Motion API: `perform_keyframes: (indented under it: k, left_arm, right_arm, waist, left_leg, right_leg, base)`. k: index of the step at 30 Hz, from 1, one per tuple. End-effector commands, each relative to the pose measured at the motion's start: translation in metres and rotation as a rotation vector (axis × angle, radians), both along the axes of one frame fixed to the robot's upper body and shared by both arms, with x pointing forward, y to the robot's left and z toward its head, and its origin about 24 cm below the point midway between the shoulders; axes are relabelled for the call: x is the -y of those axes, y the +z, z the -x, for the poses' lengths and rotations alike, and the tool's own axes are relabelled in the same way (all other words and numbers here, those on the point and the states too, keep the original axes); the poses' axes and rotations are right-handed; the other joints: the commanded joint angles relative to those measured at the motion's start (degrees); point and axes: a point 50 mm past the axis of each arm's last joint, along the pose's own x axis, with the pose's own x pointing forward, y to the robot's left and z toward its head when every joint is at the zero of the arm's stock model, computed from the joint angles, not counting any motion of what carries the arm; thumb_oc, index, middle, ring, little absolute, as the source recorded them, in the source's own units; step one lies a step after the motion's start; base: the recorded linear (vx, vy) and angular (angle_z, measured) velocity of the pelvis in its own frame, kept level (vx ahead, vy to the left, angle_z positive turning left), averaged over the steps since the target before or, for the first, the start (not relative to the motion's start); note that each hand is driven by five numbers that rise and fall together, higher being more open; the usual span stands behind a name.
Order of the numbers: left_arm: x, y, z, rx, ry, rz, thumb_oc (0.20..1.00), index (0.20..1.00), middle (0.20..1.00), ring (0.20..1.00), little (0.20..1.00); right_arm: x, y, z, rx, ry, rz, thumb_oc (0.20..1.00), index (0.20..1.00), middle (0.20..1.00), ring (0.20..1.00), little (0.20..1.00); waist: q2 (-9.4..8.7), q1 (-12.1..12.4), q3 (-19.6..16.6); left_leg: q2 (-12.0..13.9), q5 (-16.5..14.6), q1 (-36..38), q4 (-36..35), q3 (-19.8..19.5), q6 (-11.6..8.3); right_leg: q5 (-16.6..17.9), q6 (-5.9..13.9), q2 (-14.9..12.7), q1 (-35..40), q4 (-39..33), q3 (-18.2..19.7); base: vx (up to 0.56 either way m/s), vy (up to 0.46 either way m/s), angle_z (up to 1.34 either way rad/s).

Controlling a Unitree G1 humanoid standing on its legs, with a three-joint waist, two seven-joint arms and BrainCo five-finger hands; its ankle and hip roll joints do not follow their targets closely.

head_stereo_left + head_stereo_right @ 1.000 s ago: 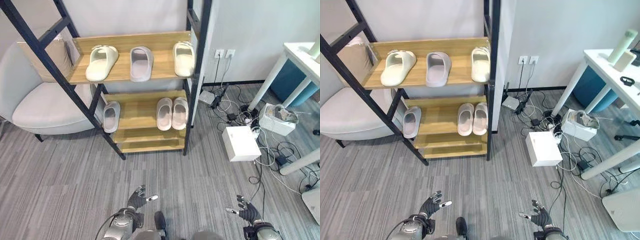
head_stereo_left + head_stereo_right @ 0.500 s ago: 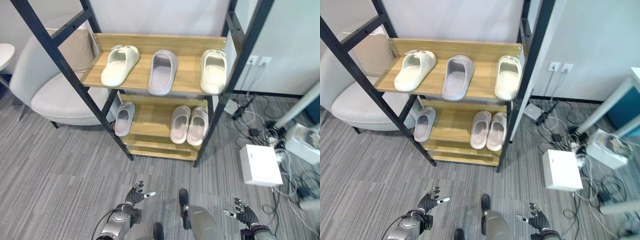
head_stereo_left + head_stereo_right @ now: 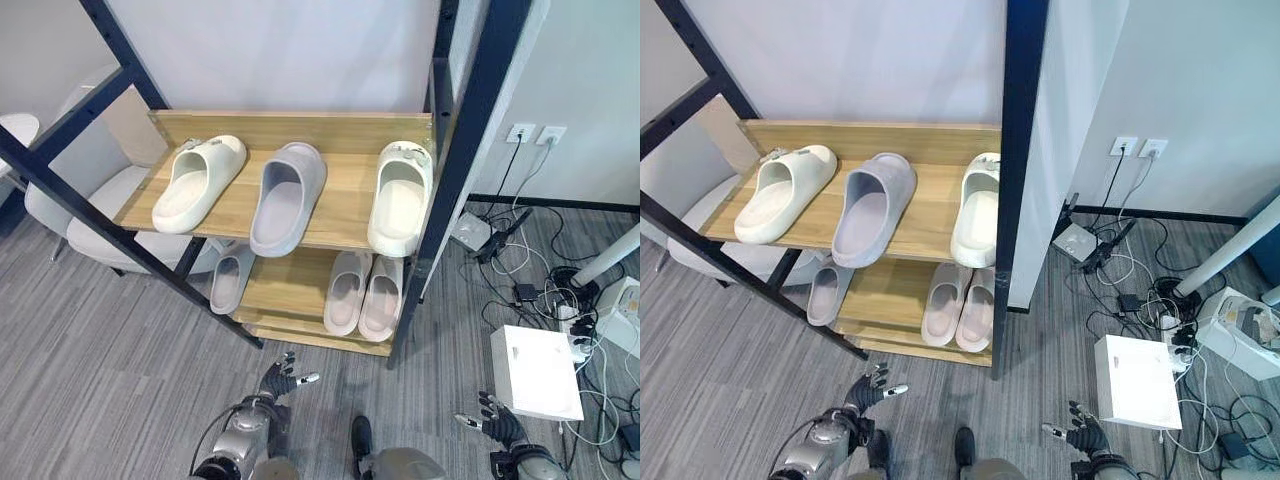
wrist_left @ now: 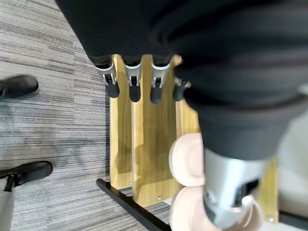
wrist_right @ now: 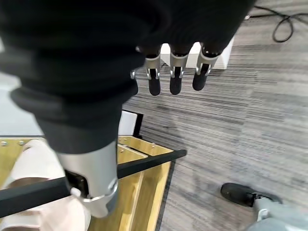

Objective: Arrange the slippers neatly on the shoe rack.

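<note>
while well short of the shoe rack: left robot hand and right robot hand low, fingers spread, empty

camera: closer to shoe rack | slippers: unmoved | both hands: low, empty

An office: grey carpet, wall sockets, tangled cables, armchair.
</note>
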Motion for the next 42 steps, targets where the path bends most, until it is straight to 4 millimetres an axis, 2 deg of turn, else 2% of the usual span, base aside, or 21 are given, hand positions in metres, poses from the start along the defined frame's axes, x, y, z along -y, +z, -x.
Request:
perform_keyframes:
  k: [1, 5, 6, 8, 15, 17, 18, 20, 22, 24, 25, 26, 27, 29, 31, 32, 35, 39, 40, 41, 42]
  left_arm:
    - [-0.002, 0.011, -0.012, 0.081, 0.034, 0.012, 1.000, 1.000, 1.000, 1.000, 1.000]
    - [-0.002, 0.007, -0.006, 0.057, 0.026, 0.018, 1.000, 1.000, 1.000, 1.000, 1.000]
    - [-0.002, 0.006, -0.005, 0.052, 0.006, 0.008, 1.000, 1.000, 1.000, 1.000, 1.000]
    - [-0.004, 0.006, -0.005, 0.053, 0.000, -0.001, 1.000, 1.000, 1.000, 1.000, 1.000]
    - [-0.013, 0.008, -0.007, 0.066, 0.019, -0.014, 1.000, 1.000, 1.000, 1.000, 1.000]
    - [-0.018, 0.008, -0.007, 0.070, 0.034, -0.027, 1.000, 1.000, 1.000, 1.000, 1.000]
    - [-0.018, 0.008, -0.007, 0.070, 0.034, -0.028, 1.000, 1.000, 1.000, 1.000, 1.000]
    - [-0.027, 0.010, -0.008, 0.077, 0.067, -0.038, 1.000, 1.000, 1.000, 1.000, 1.000]
    - [-0.030, 0.011, -0.007, 0.081, 0.075, -0.029, 1.000, 1.000, 1.000, 1.000, 1.000]
    - [-0.033, 0.010, -0.003, 0.073, 0.080, -0.033, 1.000, 1.000, 1.000, 1.000, 1.000]
    - [-0.033, 0.010, -0.004, 0.074, 0.077, -0.034, 1.000, 1.000, 1.000, 1.000, 1.000]
    - [-0.032, 0.010, -0.003, 0.071, 0.072, -0.030, 1.000, 1.000, 1.000, 1.000, 1.000]
    - [-0.029, 0.008, -0.001, 0.067, 0.061, -0.028, 1.000, 1.000, 1.000, 1.000, 1.000]
    - [-0.028, 0.008, -0.001, 0.068, 0.056, -0.024, 1.000, 1.000, 1.000, 1.000, 1.000]
    - [-0.025, 0.009, -0.002, 0.074, 0.033, -0.031, 1.000, 1.000, 1.000, 1.000, 1.000]
    - [-0.025, 0.009, -0.002, 0.074, 0.033, -0.031, 1.000, 1.000, 1.000, 1.000, 1.000]
    - [-0.019, 0.008, -0.004, 0.070, 0.000, -0.048, 1.000, 1.000, 1.000, 1.000, 1.000]
    - [-0.012, 0.008, -0.008, 0.067, -0.021, -0.062, 1.000, 1.000, 1.000, 1.000, 1.000]
    - [-0.012, 0.008, -0.008, 0.067, -0.021, -0.062, 1.000, 1.000, 1.000, 1.000, 1.000]
    - [-0.009, 0.007, -0.009, 0.064, -0.024, -0.064, 1.000, 1.000, 1.000, 1.000, 1.000]
    - [-0.009, 0.007, -0.010, 0.064, -0.018, -0.068, 1.000, 1.000, 1.000, 1.000, 1.000]
  right_arm:
    - [0.019, 0.015, -0.005, 0.061, 0.006, 0.052, 1.000, 1.000, 1.000, 1.000, 1.000]
    - [0.019, 0.013, -0.003, 0.047, 0.006, 0.043, 1.000, 1.000, 1.000, 1.000, 1.000]
    - [0.016, 0.010, -0.002, 0.041, -0.003, 0.032, 1.000, 1.000, 1.000, 1.000, 1.000]
    - [0.011, 0.008, -0.004, 0.037, 0.000, 0.018, 1.000, 1.000, 1.000, 1.000, 1.000]
    - [-0.006, 0.010, -0.023, 0.077, 0.043, -0.006, 1.000, 1.000, 1.000, 1.000, 1.000]
    - [-0.014, 0.012, -0.035, 0.100, 0.075, -0.004, 1.000, 1.000, 1.000, 1.000, 1.000]
    - [-0.014, 0.012, -0.035, 0.101, 0.075, -0.004, 1.000, 1.000, 1.000, 1.000, 1.000]
    - [-0.023, 0.014, -0.044, 0.125, 0.104, -0.010, 1.000, 1.000, 1.000, 1.000, 1.000]
    - [-0.027, 0.013, -0.044, 0.119, 0.128, -0.015, 1.000, 1.000, 1.000, 1.000, 1.000]
    - [-0.030, 0.013, -0.043, 0.114, 0.167, 0.009, 1.000, 1.000, 1.000, 1.000, 1.000]
    - [-0.031, 0.016, -0.047, 0.127, 0.202, 0.027, 1.000, 1.000, 1.000, 1.000, 1.000]
    - [-0.032, 0.018, -0.048, 0.129, 0.238, 0.059, 1.000, 1.000, 1.000, 1.000, 1.000]
    - [-0.034, 0.033, -0.060, 0.194, 0.349, 0.143, 1.000, 1.000, 1.000, 1.000, 1.000]
    - [-0.037, 0.042, -0.067, 0.234, 0.407, 0.187, 1.000, 1.000, 1.000, 1.000, 1.000]
    - [-0.046, 0.073, -0.081, 0.378, 0.521, 0.237, 1.000, 1.000, 1.000, 1.000, 1.000]
    - [-0.046, 0.073, -0.081, 0.377, 0.521, 0.237, 1.000, 1.000, 1.000, 1.000, 1.000]
    - [-0.065, 0.111, -0.086, 0.537, 0.719, 0.319, 1.000, 1.000, 1.000, 1.000, 1.000]
    - [-0.100, 0.158, -0.085, 0.764, 0.884, 0.260, 1.000, 1.000, 1.000, 1.000, 1.000]
    - [-0.100, 0.159, -0.085, 0.763, 0.885, 0.260, 1.000, 1.000, 1.000, 1.000, 1.000]
    - [-0.113, 0.184, -0.081, 0.878, 0.946, 0.231, 1.000, 1.000, 1.000, 1.000, 1.000]
    - [-0.118, 0.195, -0.079, 0.930, 0.959, 0.196, 1.000, 1.000, 1.000, 1.000, 1.000]
  waist:
    - [2.04, 0.7, 0.1]
    - [2.36, 0.8, -1.3]
    - [1.73, 0.9, -1.9]
    - [1.19, 1.3, -2.2]
    - [-0.11, 2.5, -2.6]
    - [-0.32, 3.2, -2.6]
    - [-0.33, 3.3, -2.6]
    - [-0.21, 4.7, -2.0]
    - [-0.31, 4.7, -2.0]
    - [-0.45, 5.8, -2.5]
    - [-0.46, 5.3, -2.3]
    - [-0.34, 5.7, -2.3]
    - [-0.50, 5.8, -2.3]
    - [-0.58, 5.8, -2.5]
    - [-0.74, 5.6, -2.6]
    - [-0.73, 5.6, -2.6]
    - [-1.07, 5.0, -2.6]
    - [-1.08, 4.6, -2.8]
    - [-1.05, 4.6, -2.7]
    - [-1.11, 4.4, -3.0]
    - [-1.18, 4.3, -3.0]
  left_leg:
    - [-0.3, -0.4, 0.1, 1.2, -2.5, 1.88]
    - [-2.2, -2.4, 1.0, 0.2, -0.7, 2.14]
    - [-3.8, -3.9, 1.2, 0.2, -0.2, 2.89]
    - [-4.9, -5.2, 1.3, 0.2, 0.4, 3.92]
    - [-8.6, -8.4, 0.2, 0.2, 2.2, 6.71]
    - [-9.7, -9.5, -0.3, 0.2, 3.7, 7.49]
    - [-9.7, -9.5, -0.3, 0.2, 3.7, 7.50]
    - [-9.1, -9.7, -0.4, 0.2, 5.8, 7.67]
    - [-9.2, -9.7, -0.1, 0.2, 6.5, 7.76]
    - [-9.0, -9.9, 0.5, 0.2, 7.4, 7.38]
    - [-9.1, -9.7, 0.8, 0.2, 7.2, 7.41]
    - [-9.1, -9.8, 1.2, 0.2, 7.1, 7.52]
    - [-9.2, -10.2, 2.7, 0.2, 7.7, 7.37]
    - [-9.1, -10.2, 2.5, 0.2, 7.7, 7.29]
    - [-9.2, -10.1, 2.8, 0.2, 7.4, 7.40]
    - [-9.2, -10.1, 2.8, 0.2, 7.4, 7.40]
    - [-9.7, -10.4, 3.2, 0.2, 6.8, 7.79]
    - [-10.2, -11.0, 3.5, 0.2, 6.6, 8.17]
    - [-10.2, -11.0, 3.5, 0.2, 6.6, 8.18]
    - [-10.3, -11.2, 3.6, 0.2, 6.5, 8.26]
    - [-10.3, -11.2, 3.6, 0.2, 6.5, 8.31]
  right_leg:
    - [-7.8, 5.31, -8.3, 2.8, 3.7, 4.4]
    - [-6.7, 6.89, -10.4, 4.1, 2.1, 4.9]
    - [-5.3, 8.16, -12.1, 4.0, 1.2, 5.0]
    - [-4.2, 9.21, -13.2, 3.1, 0.9, 5.6]
    - [0.4, 12.66, -17.2, -0.5, -0.7, 7.3]
    - [3.1, 13.90, -18.5, -2.8, -1.4, 7.0]
    - [3.1, 13.91, -18.5, -2.9, -1.4, 7.0]
    - [3.1, 13.33, -17.6, -4.1, 0.9, 1.5]
    - [1.2, 12.37, -14.4, -3.9, 2.5, 1.4]
    - [0.8, 12.26, -14.6, -2.8, 1.2, -3.8]
    - [0.4, 11.87, -13.4, -3.2, 1.5, -1.8]
    - [0.4, 11.84, -13.6, -2.8, 0.8, -1.8]
    - [1.3, 11.85, -13.5, -1.5, -0.9, -1.9]
    - [1.4, 11.81, -13.3, -1.7, -1.4, -1.9]
    - [1.0, 11.88, -13.4, -1.2, -1.5, -2.4]
    - [1.0, 11.88, -13.4, -1.2, -1.5, -2.4]
    - [0.6, 12.02, -13.7, -0.4, -1.5, -2.0]
    - [0.5, 12.41, -14.1, 0.1, -1.5, -1.6]
    - [0.5, 12.43, -14.2, 0.1, -1.5, -1.6]
    - [0.5, 12.49, -14.2, 0.3, -1.5, -1.4]
    - [0.6, 12.51, -14.2, 0.3, -1.5, -1.3]
  base:
    - [0.24, 0.230, -0.32]
    - [0.20, 0.253, -0.34]
    - [0.18, 0.335, 0.03]
    - [0.12, 0.306, 0.01]
    - [0.03, 0.228, -0.17]
    - [-0.01, 0.188, -0.24]
    - [-0.01, 0.096, -0.55]
    - [-0.03, 0.090, -0.59]
    - [0.00, 0.072, -0.41]
    - [0.04, 0.017, -0.08]
    - [0.05, 0.013, -0.28]
    - [0.08, 0.021, -0.15]
    - [0.06, 0.015, -0.06]
    - [0.04, -0.007, -0.05]
    - [0.03, 0.006, -0.11]
    - [0.00, 0.000, 0.00]
    - [0.01, 0.044, 0.04]
    - [-0.01, 0.045, 0.03]
    - [-0.01, 0.046, 0.00]
    - [-0.01, 0.037, 0.02]
    - [-0.02, 0.047, 0.03]
